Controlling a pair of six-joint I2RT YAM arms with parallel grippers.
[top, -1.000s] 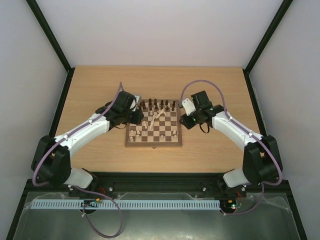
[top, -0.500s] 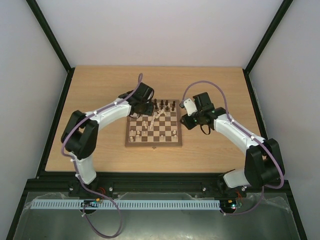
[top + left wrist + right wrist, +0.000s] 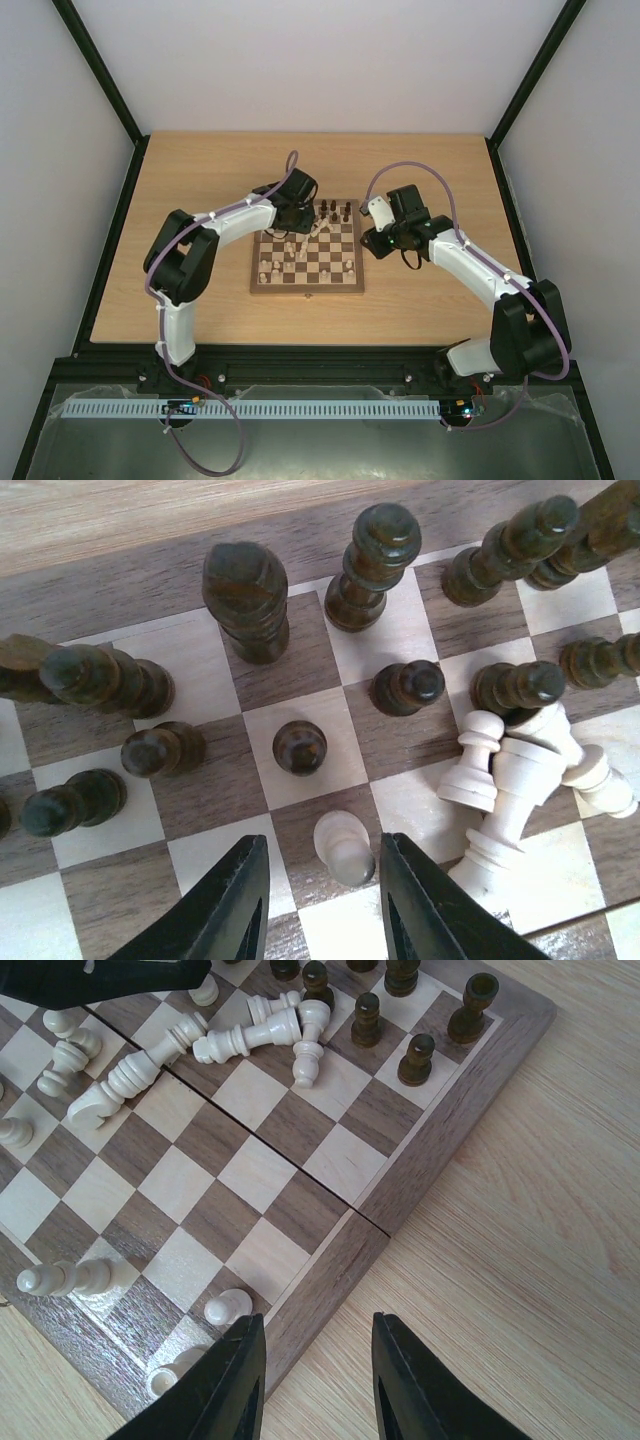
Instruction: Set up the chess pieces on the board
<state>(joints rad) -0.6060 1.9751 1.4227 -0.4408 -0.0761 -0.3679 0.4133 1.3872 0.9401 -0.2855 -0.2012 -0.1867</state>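
Left wrist view: the left gripper (image 3: pixel 322 845) is held low over the board (image 3: pixel 130 595), its jaws parted to a little more than a pawn's width. 1 upright pale pawn (image 3: pixel 343 847) stands between them on a dark square, closer to the finger at 3 o'clock. Whether it is touched cannot be told, and nothing is clamped. 1 dark pawn (image 3: pixel 300 747) stands on the light square at 11 o'clock of it, and taller dark pieces (image 3: pixel 247 595) are ranged upright along the far rows toward 12 o'clock. At 2 o'clock of the pale pawn a heap of pale pieces (image 3: pixel 520 775) is seen, most of them tipped over and touching one another.

From the right wrist, the right gripper (image 3: pixel 317 1325) is seen with its jaws parted about as wide, and nothing is held or touched. It hangs over the brown border of the board, just where that border meets the table (image 3: pixel 520 1260). 1 corner pawn (image 3: pixel 228 1307), pale, stands on a square at 9 o'clock of the jaws.

From the top camera, the board is seen lying near the middle of the light wood table. The left gripper is placed over the board's far edge at 11 o'clock and the right gripper at its 3 o'clock edge. The table is enclosed by plain pale walls (image 3: pixel 320 60) and black frame posts (image 3: pixel 97 70).
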